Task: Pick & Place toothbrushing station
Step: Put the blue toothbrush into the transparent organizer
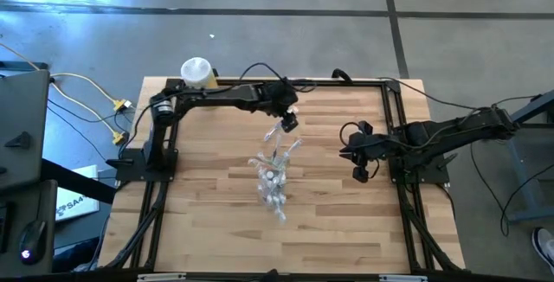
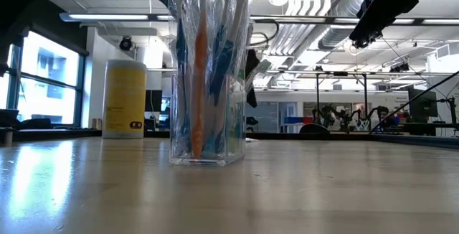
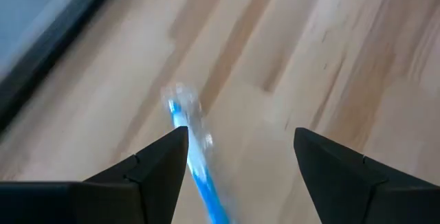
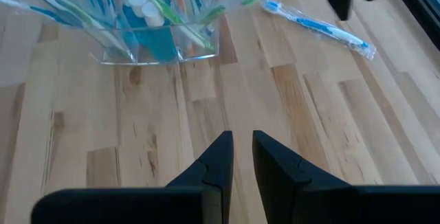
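Note:
The toothbrushing station's clear plastic cup (image 1: 273, 182) (image 2: 208, 119) (image 4: 158, 42) stands upright on its base on the wooden table, near the middle. It holds wrapped toothbrushes and teal white-capped tubes (image 4: 148, 35). One wrapped blue toothbrush (image 1: 275, 132) (image 4: 316, 25) (image 3: 196, 148) lies flat on the table just beyond the cup. My left gripper (image 1: 290, 122) (image 3: 240, 141) is open above this toothbrush, which lies next to one fingertip. My right gripper (image 1: 359, 171) (image 4: 242, 141) is shut and holds nothing. It hangs over bare wood to the right of the cup.
A yellow bottle with a white cap (image 1: 196, 70) (image 2: 124, 99) stands at the table's far left corner. Black frame rails (image 1: 394, 126) run along the table's sides. Bare wood lies between the cup and the near edge.

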Controlling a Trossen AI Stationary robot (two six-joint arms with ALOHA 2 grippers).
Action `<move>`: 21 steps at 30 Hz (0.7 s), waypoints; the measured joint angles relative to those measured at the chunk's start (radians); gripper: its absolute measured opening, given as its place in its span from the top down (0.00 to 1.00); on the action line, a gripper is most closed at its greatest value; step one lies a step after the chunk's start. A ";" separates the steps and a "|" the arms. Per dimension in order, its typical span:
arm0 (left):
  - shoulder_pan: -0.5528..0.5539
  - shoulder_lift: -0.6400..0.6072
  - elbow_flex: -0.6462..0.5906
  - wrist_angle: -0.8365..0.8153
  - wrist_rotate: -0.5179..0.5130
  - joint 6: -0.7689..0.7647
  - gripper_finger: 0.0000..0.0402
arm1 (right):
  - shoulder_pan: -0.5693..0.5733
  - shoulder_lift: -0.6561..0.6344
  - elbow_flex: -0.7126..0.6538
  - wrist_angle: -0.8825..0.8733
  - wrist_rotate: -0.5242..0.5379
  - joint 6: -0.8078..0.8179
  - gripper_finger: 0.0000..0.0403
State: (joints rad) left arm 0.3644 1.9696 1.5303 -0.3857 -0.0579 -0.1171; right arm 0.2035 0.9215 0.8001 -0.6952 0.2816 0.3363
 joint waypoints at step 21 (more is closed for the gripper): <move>0.014 0.283 0.291 -0.366 -0.066 -0.064 0.35 | 0.000 0.000 0.001 -0.011 -0.003 -0.042 0.88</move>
State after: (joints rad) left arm 0.3780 2.2523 1.8217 -0.7520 -0.1234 -0.1814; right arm 0.2035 0.9215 0.8009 -0.7060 0.2784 0.2946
